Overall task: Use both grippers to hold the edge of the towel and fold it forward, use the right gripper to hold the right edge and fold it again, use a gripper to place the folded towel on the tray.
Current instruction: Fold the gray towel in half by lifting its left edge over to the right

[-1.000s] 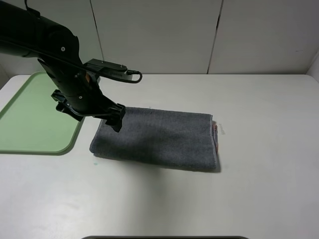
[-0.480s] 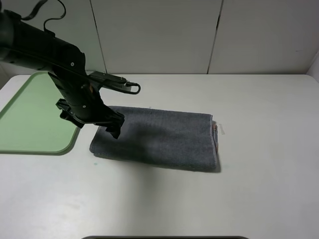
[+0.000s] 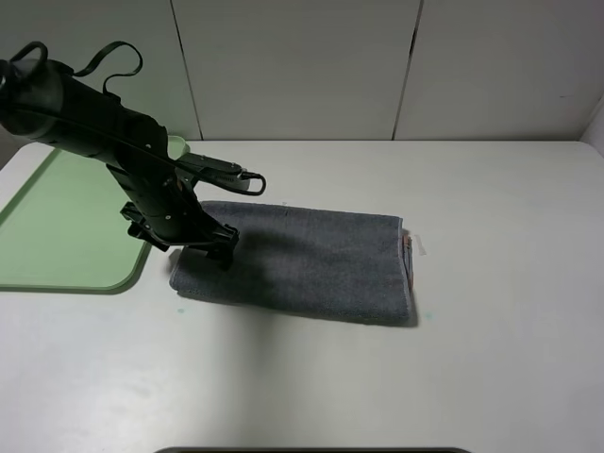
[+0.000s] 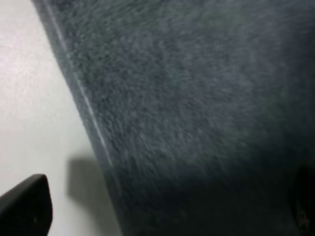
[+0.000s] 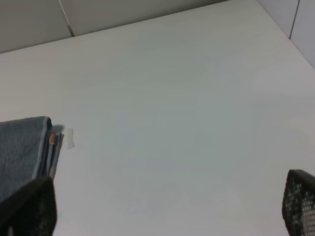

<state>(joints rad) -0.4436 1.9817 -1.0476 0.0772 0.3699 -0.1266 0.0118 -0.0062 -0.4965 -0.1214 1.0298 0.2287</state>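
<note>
I can read no text, label, brand or number anywhere. The small pale slip (image 5: 70,138) on the table (image 5: 172,123), just beside the folded end of the towel (image 5: 20,147), is too small for me to tell whether it bears writing.

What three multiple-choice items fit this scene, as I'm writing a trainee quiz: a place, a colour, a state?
1. In the high view, where is the tray relative to the towel? A) left of it B) right of it C) under it
2. What colour is the tray? A) red B) pale green C) blue
3. How is the left gripper? A) shut on the towel B) open over the towel's left end C) out of view
Answers: 1 A: it lies by the towel's left end. 2 B: its surface is pale green. 3 B: its fingers stand wide apart.
</note>
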